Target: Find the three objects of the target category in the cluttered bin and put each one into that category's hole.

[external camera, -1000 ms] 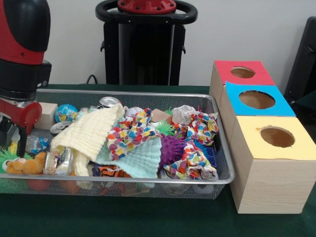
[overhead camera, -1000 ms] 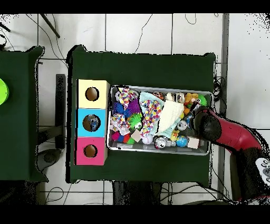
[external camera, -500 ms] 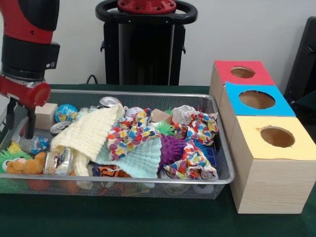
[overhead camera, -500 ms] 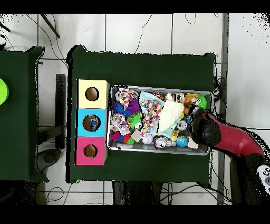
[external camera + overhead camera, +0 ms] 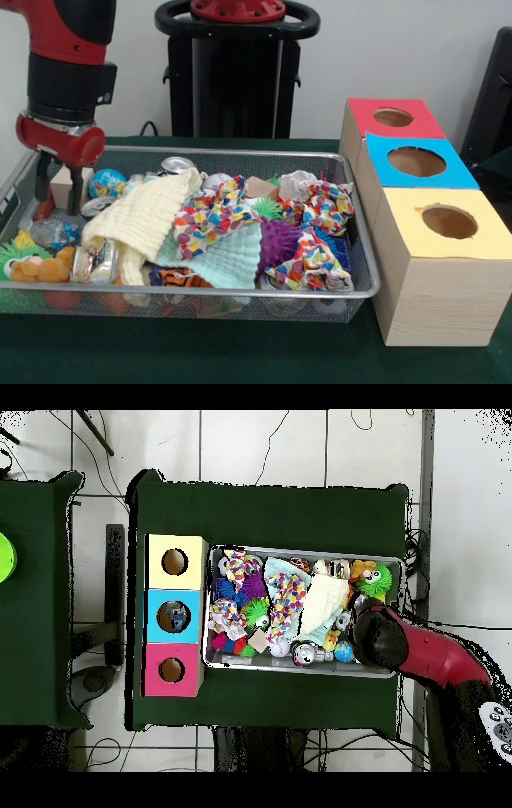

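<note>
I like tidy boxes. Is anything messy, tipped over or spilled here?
Nothing has spilled onto the table. The wire bin is a jumble: cloths lie crumpled over the toys, and a silver can lies tipped at the back. The three boxes stand neatly.

Bin (image 5: 364, 240): silver wire mesh w/ smooth metal rim. Boxes (image 5: 436, 296): pale wood, grain showing, matt coloured tops. Desk (image 5: 240, 352) under a matt green cloth. Yellow cloth (image 5: 148, 212) & mint cloth (image 5: 228, 260) look waffly, soft. Purple spiky ball (image 5: 280, 240): rubbery. Orange plush (image 5: 48, 268) fuzzy. Can (image 5: 176, 165): shiny metal. Arm shell (image 5: 68, 32) glossy red plastic.
</note>
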